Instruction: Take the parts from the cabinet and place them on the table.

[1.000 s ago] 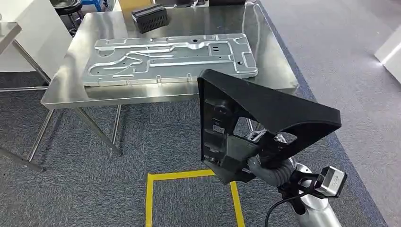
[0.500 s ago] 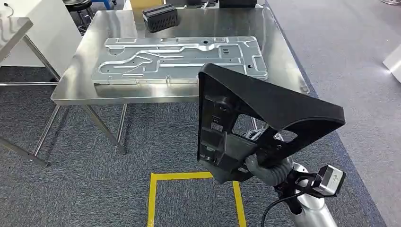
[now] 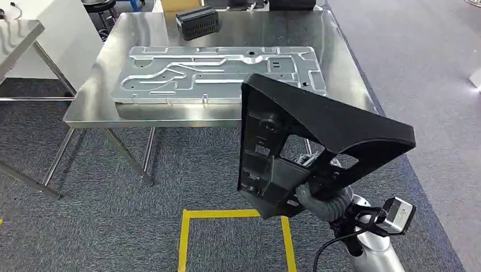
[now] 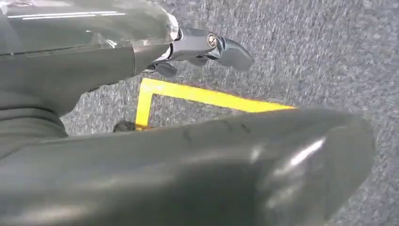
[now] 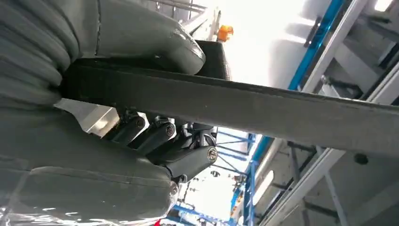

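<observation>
Right hand [image 5: 94,141] clamped the black triangular part [image 3: 317,141], thumb over one edge and fingers beneath, holding it above the carpet at five o'clock from the steel table [image 3: 346,68]. Left hand [image 4: 207,47] hung with fingers open, holding nothing. A stamped metal panel [image 3: 221,73] lay on the table, with a small black box [image 3: 197,22] at twelve o'clock from it.

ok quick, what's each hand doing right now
Left hand: holds nothing, fingers open over the carpet.
Right hand: grips the black part.

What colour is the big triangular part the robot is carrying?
Matte black; the triangular part, held by the right hand, shows best in the head view.
</observation>
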Available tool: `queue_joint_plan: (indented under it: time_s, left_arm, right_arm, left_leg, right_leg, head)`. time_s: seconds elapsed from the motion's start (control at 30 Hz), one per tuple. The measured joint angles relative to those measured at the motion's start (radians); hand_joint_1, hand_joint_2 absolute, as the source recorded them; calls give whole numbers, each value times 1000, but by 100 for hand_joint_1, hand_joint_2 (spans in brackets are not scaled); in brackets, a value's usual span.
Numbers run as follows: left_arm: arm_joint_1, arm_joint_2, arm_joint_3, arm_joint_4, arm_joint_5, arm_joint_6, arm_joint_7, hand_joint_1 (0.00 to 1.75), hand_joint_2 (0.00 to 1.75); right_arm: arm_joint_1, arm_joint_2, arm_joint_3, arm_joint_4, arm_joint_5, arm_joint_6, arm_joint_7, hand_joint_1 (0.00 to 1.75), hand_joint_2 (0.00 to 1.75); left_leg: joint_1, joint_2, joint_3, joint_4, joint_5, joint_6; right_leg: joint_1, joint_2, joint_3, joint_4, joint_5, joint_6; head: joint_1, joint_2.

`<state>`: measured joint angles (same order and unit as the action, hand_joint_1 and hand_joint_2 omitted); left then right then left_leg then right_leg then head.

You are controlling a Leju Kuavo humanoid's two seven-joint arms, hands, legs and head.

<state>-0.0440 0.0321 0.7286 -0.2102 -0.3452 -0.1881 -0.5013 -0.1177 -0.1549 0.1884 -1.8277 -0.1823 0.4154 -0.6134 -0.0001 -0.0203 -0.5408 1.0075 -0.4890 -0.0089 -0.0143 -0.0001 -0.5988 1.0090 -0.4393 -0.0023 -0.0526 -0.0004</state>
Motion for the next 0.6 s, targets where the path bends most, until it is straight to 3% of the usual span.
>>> queue_joint_plan:
  time_s: [0.03,0.07,0.13,0.17,0.2,0.23,0.3,0.33,0.37,0.47,0.53,0.6]
  left_arm:
    - [0,-1,0,0,0,0,-1,0,0]
    - [-1,-2,0,0,0,0,-1,0,0]
    - [-1,-1,0,0,1,0,-2,0,0]
    - [2,-2,0,0,1,0,-2,0,0]
    - [5,-2,0,0,0,0,-3,0,0]
    - [5,-2,0,0,0,0,-5,0,0]
    - [4,-1,0,0,-2,2,-9,0,0]
    - [4,-1,0,0,-2,3,-10,0,0]
    - [4,-1,0,0,-2,3,-11,0,0]
    - [4,-2,1,0,-2,3,-12,0,0]
    - [4,-2,1,0,-2,3,-13,0,0]
    - [2,-2,1,0,-2,3,-13,0,0]
  right_arm:
    - [0,2,0,0,0,0,0,173,175]
    - [-2,6,0,0,0,0,0,173,175]
    - [-1,13,0,1,0,0,0,173,175]
    - [-1,15,0,2,0,0,0,173,175]
    - [-1,18,0,3,0,-1,0,173,175]
    - [-1,20,0,3,0,-2,0,173,175]
    - [-2,25,0,2,0,-3,-2,173,175]
    - [-4,26,0,2,0,-3,-2,173,175]
    - [-5,27,0,2,0,-3,-2,173,175]
    - [-7,29,-2,2,0,-3,-3,173,175]
    - [-9,30,-3,1,0,-3,-3,173,175]
    - [-13,30,-5,2,0,-3,-4,173,175]
  left_leg:
    - [2,6,-2,21,-10,-5]
    - [4,9,-31,81,-42,-9]
    - [9,11,-122,249,-110,-18]
    - [12,11,-160,312,-121,-21]
    - [14,13,-174,321,-105,-23]
    - [16,13,-163,280,-64,-24]
    - [20,16,-88,103,44,-23]
    - [21,21,-59,26,70,-22]
    - [11,20,-47,10,52,-18]
    - [8,16,-50,15,46,4]
    - [13,15,-34,0,49,20]
    - [12,16,-27,-2,45,29]
  right_leg:
    - [1,-2,7,-4,-3,-5]
    - [0,-4,11,-4,-6,-10]
    - [1,-5,16,-4,-13,-14]
    - [1,-5,20,-4,-17,-13]
    - [0,-5,25,-3,-20,-11]
    - [0,-5,33,-3,-26,-9]
    - [-3,-5,52,-2,-38,-2]
    - [-3,-6,59,-2,-44,3]
    - [3,-4,59,1,-49,11]
    - [1,-6,60,-5,-51,27]
    - [-4,-5,66,9,-65,40]
    - [-2,-4,-3,136,-127,41]
  head:
    - [0,0]
    - [0,0]
    - [0,0]
    - [0,0]
    - [0,0]
    - [0,0]
    - [0,0]
    - [0,0]
    - [0,0]
    - [0,0]
    - [0,0]
    - [0,0]
